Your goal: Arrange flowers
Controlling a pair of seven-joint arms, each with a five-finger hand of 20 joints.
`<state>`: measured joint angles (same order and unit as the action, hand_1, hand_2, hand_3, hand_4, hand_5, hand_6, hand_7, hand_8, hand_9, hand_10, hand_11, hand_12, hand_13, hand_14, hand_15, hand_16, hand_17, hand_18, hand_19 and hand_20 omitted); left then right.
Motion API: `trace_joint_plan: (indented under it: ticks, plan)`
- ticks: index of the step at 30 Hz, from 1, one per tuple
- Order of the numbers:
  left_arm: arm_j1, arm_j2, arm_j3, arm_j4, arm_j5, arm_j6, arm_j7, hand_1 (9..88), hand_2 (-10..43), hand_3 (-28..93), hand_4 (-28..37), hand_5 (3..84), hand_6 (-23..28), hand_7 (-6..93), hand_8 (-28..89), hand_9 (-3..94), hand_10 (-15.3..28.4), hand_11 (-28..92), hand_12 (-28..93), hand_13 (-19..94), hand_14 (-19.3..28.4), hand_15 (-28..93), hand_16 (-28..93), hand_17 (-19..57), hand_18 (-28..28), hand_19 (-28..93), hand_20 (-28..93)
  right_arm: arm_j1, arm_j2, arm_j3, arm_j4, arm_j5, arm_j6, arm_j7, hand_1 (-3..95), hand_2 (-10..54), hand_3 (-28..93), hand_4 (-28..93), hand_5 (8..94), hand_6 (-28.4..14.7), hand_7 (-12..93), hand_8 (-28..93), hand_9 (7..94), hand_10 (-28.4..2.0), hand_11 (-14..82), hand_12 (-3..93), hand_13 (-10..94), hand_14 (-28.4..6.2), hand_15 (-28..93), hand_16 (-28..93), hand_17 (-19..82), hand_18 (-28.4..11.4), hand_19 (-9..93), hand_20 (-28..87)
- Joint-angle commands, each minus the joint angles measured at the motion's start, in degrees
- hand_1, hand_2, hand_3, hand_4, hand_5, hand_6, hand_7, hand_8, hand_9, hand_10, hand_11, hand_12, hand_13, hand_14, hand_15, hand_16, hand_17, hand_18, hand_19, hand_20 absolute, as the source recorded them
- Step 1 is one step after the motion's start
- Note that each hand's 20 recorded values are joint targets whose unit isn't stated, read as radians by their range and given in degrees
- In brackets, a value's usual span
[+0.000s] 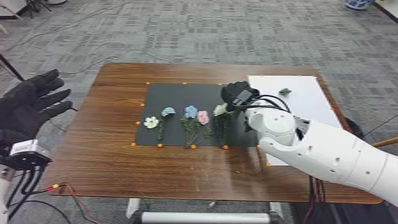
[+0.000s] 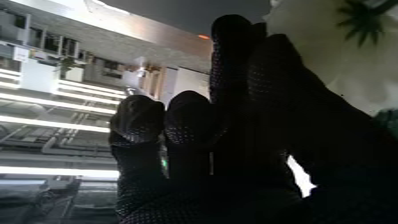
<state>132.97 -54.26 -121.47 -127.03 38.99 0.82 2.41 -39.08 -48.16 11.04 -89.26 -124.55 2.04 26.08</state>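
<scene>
Five flowers lie in a row on a black mat (image 1: 178, 92): a white flower (image 1: 151, 121), a pale blue flower (image 1: 168, 112), a blue flower (image 1: 191, 111), a pink flower (image 1: 203, 119) and a cream-white flower (image 1: 221, 108), their green stems pointing toward the robot. In the head view my right hand (image 1: 236, 93) is over the mat's right part, close beside the cream-white flower. My open left hand (image 1: 34, 106) is off the table's left side. In the right wrist view my right hand (image 2: 240, 130) has extended fingers, its thumb against one finger; a large pale shape with a dark green star-shaped patch lies beside them.
A white board (image 1: 306, 102) lies right of the mat, partly under my right arm, with a small green item (image 1: 284, 92) on it. Small orange markers line the mat's edges. The brown table's (image 1: 151, 172) front edge carries nothing tall.
</scene>
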Motion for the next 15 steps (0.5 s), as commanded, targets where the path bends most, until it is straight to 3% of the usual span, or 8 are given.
trace_joint_plan:
  ticks: [1,10,13,15]
  plan:
    - [0.35,-0.27,-0.13,-0.12,0.06,-0.08,-0.14,24.4,-6.1,70,-28.3,26.5,2.9,24.5,-12,20.4,11.6,27,11,13,14.8,44,-10,-7.9,21.0,41,7,0.29,0.07,0.64,-0.63,-0.87,0.40,-0.42,47.6,-9.5,84,-28,61.3,2.3,46,1,76.4,-4.5,14.8,46.5,65,-6.3,82,39,37,-19.5,89,53]
    - [0.17,-0.06,0.06,-0.03,0.07,0.13,-0.20,24.5,-5.9,70,-28.2,26.4,2.9,24.4,-12,20.4,11.6,27,11,13,14.8,44,-10,-7.8,20.8,41,7,0.66,-0.15,1.33,-0.10,-2.55,0.51,2.45,45.9,-9.5,85,-28,58.3,1.6,45,1,72.5,-5.3,13.6,46.5,64,-6.7,82,38,36,-19.6,89,54]
    - [0.30,-0.10,0.04,-0.08,0.06,0.07,-0.13,24.5,-5.9,70,-28.2,26.4,2.9,24.2,-12,20.4,11.6,27,11,13,14.8,44,-10,-7.8,20.9,41,7,0.71,-0.07,1.84,-0.34,-2.60,0.54,3.44,44.4,-9.5,87,-28,56.0,1.2,41,0,67.9,-6.5,19.4,42.3,64,-6.7,83,38,36,-19.8,89,54]
    - [0.15,-0.09,0.08,-0.01,0.01,-0.01,-0.15,24.5,-5.9,70,-28.2,26.5,2.9,24.1,-12,20.4,11.6,27,11,13,14.7,44,-10,-7.8,20.9,41,7,0.83,-0.09,1.96,-0.32,-2.60,1.06,4.29,42.8,-9.5,88,-28,53.7,1.1,40,-11,63.0,-8.0,26.5,36.8,63,-6.9,83,38,35,-19.6,89,54]
